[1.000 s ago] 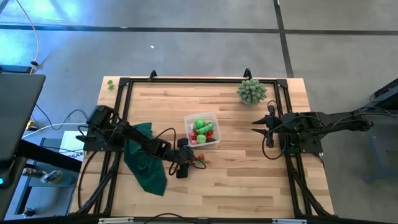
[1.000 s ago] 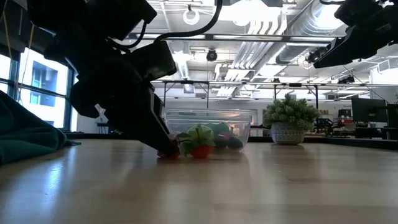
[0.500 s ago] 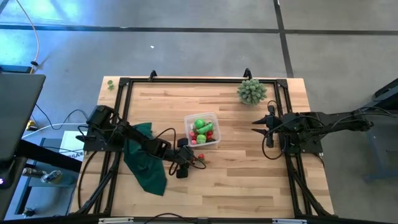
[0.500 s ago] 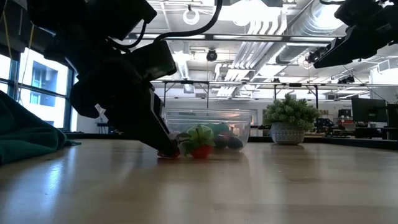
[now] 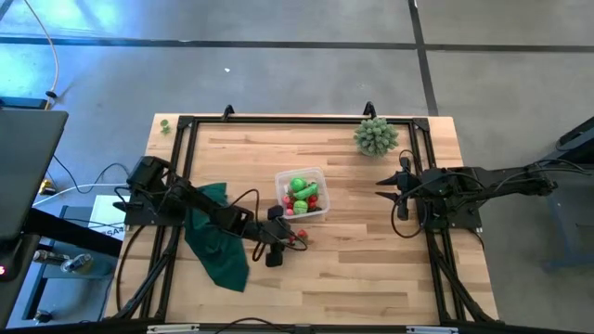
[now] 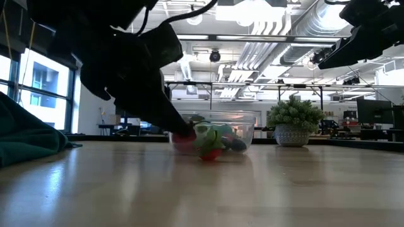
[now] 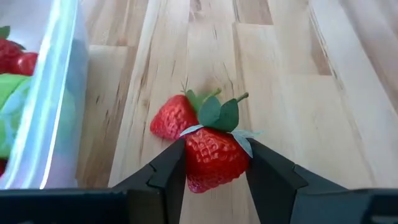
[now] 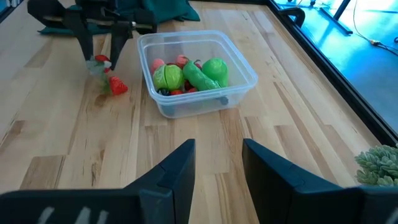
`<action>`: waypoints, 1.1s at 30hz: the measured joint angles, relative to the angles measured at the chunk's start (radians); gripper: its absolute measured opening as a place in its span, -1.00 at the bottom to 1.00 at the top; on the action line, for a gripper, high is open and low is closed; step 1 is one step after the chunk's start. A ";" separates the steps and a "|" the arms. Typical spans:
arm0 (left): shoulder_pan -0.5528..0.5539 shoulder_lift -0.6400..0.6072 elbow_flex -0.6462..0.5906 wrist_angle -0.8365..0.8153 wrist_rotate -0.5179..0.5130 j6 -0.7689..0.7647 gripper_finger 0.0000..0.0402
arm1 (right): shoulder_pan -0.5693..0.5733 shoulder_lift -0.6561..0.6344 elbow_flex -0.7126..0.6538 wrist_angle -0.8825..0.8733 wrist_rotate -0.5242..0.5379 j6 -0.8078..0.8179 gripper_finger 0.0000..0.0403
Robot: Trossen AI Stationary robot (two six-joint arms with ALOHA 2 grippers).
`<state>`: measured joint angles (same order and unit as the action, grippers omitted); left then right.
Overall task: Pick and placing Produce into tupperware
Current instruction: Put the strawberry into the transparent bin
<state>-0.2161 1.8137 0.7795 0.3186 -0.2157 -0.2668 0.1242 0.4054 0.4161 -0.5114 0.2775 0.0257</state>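
the left gripper [image 7: 214, 163] is clamped on a toy strawberry [image 7: 212, 155], one finger on each flank of the red body, with the green leaf cap pointing away from the wrist. in the low view the berry hangs just clear of the desk [image 6: 252, 189]. a second strawberry [image 7: 173, 117] lies on the desk touching or just beyond the held one; contact between them cannot be confirmed. judged as a small moulded toy, the held berry should be light and fairly stiff, with a smooth tapered body that could slide out toward its tip; a grip across the widest part of the body, as shown, is the safer hold, not the thin leaf cap. just beside the gripper stands the tupperware [image 5: 318, 173], a clear square container already holding green and red produce [image 5: 301, 192]. a dark green cloth [image 5: 218, 243] lies under the left arm. farther off, the right gripper [image 5: 382, 183] waits above the desk's right side, fingers parted and holding nothing. a spiky potted plant [image 5: 375, 135] stands at the far right corner.
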 joint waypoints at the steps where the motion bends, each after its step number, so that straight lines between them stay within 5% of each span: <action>1: 0.000 -0.012 -0.003 -0.007 0.000 0.000 -0.32 | 0.000 0.000 0.000 0.000 0.000 0.000 -0.39; 10: 0.002 -0.158 -0.002 -0.030 -0.129 0.093 -0.32 | 0.000 0.000 0.000 0.000 0.000 0.000 -0.39; 18: 0.118 -0.293 0.099 -0.120 -0.211 0.276 -0.32 | 0.000 0.000 0.000 0.002 0.000 0.000 -0.39; 27: 0.311 -0.229 0.376 -0.575 -0.041 0.338 -0.32 | 0.000 0.000 0.000 0.000 0.000 0.000 -0.39; 33: 0.369 -0.141 0.377 -0.637 0.073 0.295 -0.26 | 0.000 0.000 0.000 0.000 0.000 0.000 -0.39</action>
<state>0.1526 1.6726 1.1569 -0.3184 -0.1426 0.0286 0.1244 0.4057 0.4160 -0.5114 0.2773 0.0257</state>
